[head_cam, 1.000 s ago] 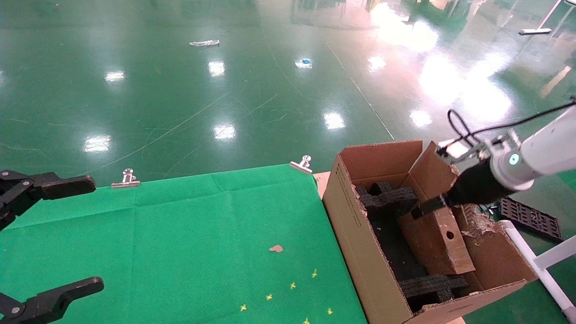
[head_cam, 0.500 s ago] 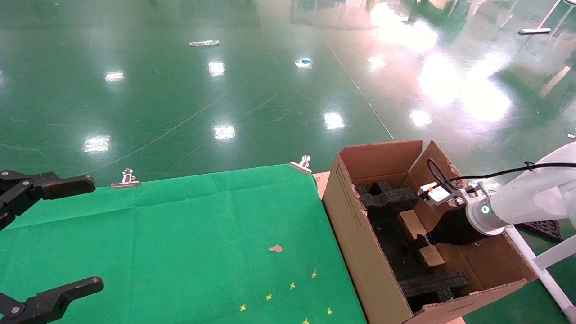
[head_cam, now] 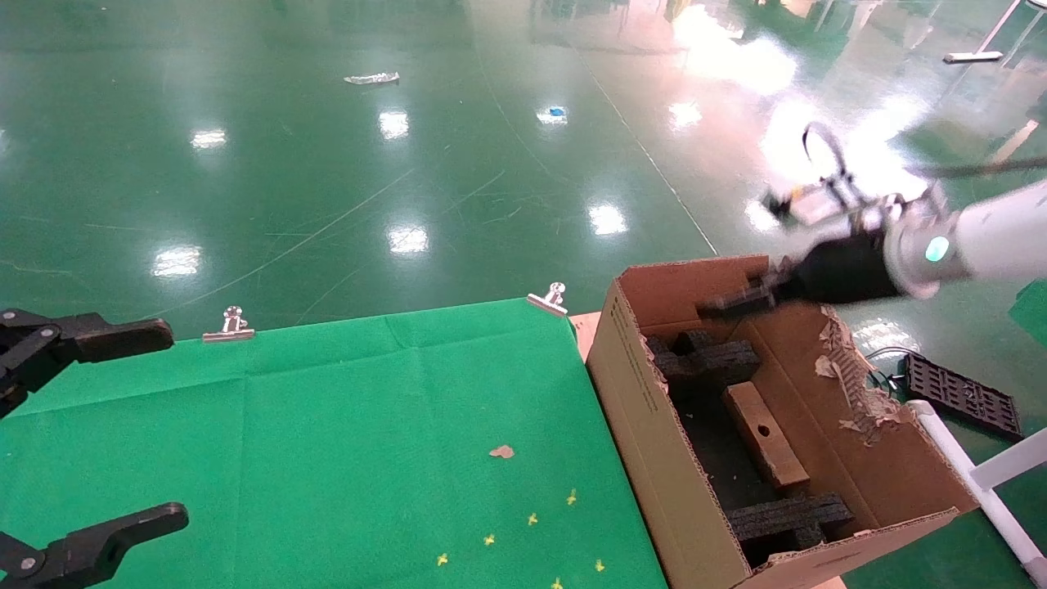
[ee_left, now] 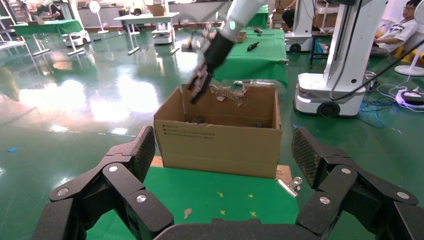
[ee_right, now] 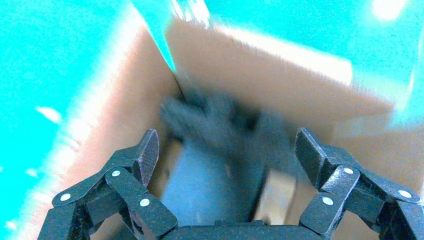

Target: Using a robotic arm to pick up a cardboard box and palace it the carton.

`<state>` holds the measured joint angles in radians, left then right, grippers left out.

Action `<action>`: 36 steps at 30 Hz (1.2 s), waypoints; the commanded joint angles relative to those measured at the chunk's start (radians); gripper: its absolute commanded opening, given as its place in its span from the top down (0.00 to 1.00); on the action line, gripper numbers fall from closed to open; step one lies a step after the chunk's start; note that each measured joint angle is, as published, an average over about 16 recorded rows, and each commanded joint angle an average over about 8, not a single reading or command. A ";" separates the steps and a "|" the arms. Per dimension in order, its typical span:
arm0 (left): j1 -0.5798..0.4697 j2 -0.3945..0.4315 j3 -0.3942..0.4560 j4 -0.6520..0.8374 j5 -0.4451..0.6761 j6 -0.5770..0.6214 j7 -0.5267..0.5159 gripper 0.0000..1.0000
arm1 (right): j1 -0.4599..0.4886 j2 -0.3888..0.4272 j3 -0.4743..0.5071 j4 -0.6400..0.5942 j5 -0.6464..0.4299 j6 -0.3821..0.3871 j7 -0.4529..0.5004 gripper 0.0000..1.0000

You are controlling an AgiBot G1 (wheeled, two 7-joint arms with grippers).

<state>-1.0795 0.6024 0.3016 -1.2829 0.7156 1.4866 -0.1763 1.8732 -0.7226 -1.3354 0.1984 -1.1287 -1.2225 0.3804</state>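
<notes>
The small cardboard box with its round hole lies flat inside the carton, between black foam pieces. The carton also shows in the left wrist view and the right wrist view. The robotic arm, my right arm, is raised above the carton's far flap. Its gripper is open and empty, with wide-spread fingers looking down into the carton, where the box shows blurred. My left gripper is open and empty, parked over the table's left edge.
The carton stands at the right end of a table covered with green cloth, held by metal clips. Its right flap is torn. A black tray and a white frame lie right of the carton.
The right gripper went down into the carton with the box, let it go lying flat, and has now risen open above the carton's far flap. The left arm has not moved.
</notes>
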 commanded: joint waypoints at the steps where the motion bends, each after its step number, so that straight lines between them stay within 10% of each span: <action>1: 0.000 0.000 0.000 0.000 0.000 0.000 0.000 0.00 | 0.032 0.030 0.028 0.041 0.038 -0.017 -0.054 0.00; 36: -0.001 0.000 0.002 0.001 -0.001 0.000 0.001 0.00 | -0.338 0.109 0.550 0.595 0.277 -0.153 -0.186 0.00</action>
<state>-1.0802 0.6020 0.3032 -1.2816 0.7143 1.4862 -0.1751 1.5347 -0.6139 -0.7849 0.7942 -0.8511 -1.3753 0.1945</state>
